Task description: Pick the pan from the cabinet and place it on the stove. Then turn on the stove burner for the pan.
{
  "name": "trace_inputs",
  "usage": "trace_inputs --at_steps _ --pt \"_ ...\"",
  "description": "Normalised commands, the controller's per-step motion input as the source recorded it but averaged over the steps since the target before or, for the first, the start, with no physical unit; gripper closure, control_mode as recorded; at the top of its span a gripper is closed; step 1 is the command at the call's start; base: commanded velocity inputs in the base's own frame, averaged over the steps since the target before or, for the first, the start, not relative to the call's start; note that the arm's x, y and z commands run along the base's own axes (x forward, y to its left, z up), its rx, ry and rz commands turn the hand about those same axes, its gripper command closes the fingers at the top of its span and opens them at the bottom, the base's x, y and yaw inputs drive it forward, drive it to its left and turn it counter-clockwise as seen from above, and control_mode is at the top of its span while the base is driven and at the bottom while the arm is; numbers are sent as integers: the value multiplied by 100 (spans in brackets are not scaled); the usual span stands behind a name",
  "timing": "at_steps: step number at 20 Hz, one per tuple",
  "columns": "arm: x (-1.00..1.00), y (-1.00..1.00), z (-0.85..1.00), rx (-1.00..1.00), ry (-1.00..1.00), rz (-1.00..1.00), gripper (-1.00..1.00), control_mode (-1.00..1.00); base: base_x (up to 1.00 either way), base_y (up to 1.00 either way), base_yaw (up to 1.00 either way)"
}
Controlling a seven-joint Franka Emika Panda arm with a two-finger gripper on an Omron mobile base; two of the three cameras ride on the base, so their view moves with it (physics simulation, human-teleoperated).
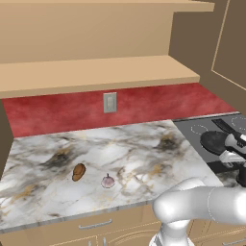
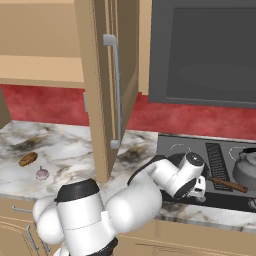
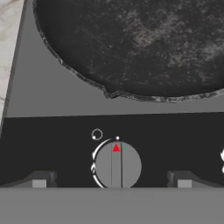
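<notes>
Nearest to the hand camera, the two fingers [image 3: 39, 180] stand wide open and empty, one on each side of the grey knob [image 3: 117, 165], whose red mark points up. Just behind it the pan [image 3: 135, 43] sits on the stove [image 3: 57, 98], so the placing looks done; turning the knob is left. The pan rim is near the knob row, and the surface [image 1: 96, 158] edge lies just beside the stove. The open cabinet [image 2: 107, 90] door hangs near the arm, the kettle [image 2: 247, 170] well apart.
</notes>
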Motion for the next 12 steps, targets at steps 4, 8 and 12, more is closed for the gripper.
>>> trace_inputs --at_steps 4,8,12 --pt "0 12 -12 0 0 0 -100 -100 0 0 0" --pt "1 11 -13 0 0 0 -100 -100 0 0 0" --pt "8 5 -12 0 0 0 -100 -100 0 0 0"
